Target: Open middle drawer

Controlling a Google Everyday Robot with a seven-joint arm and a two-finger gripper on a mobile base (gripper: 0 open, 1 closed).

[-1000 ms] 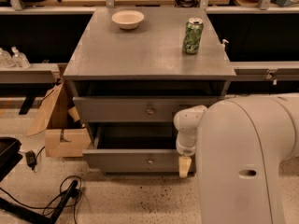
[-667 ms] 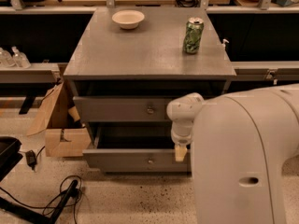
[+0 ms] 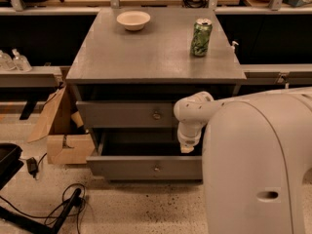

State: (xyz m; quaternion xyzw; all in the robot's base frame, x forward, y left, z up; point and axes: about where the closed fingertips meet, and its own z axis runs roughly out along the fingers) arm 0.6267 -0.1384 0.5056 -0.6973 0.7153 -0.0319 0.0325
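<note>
The white arm's tool [image 3: 187,148] hangs over the pulled-out lowest drawer [image 3: 146,168], whose inside is too dark to read; whether the tool is apart or together I cannot tell. Just behind, the middle drawer [image 3: 122,115] sits pushed in, its knob [image 3: 157,115] left of the arm. On the surface [image 3: 146,57] stand a green can [image 3: 201,37] and, farther back, an empty white bowl [image 3: 133,19].

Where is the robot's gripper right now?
In the camera view, the gripper hangs just right of centre, over the pulled-out drawer and below the upper drawer front.
</note>
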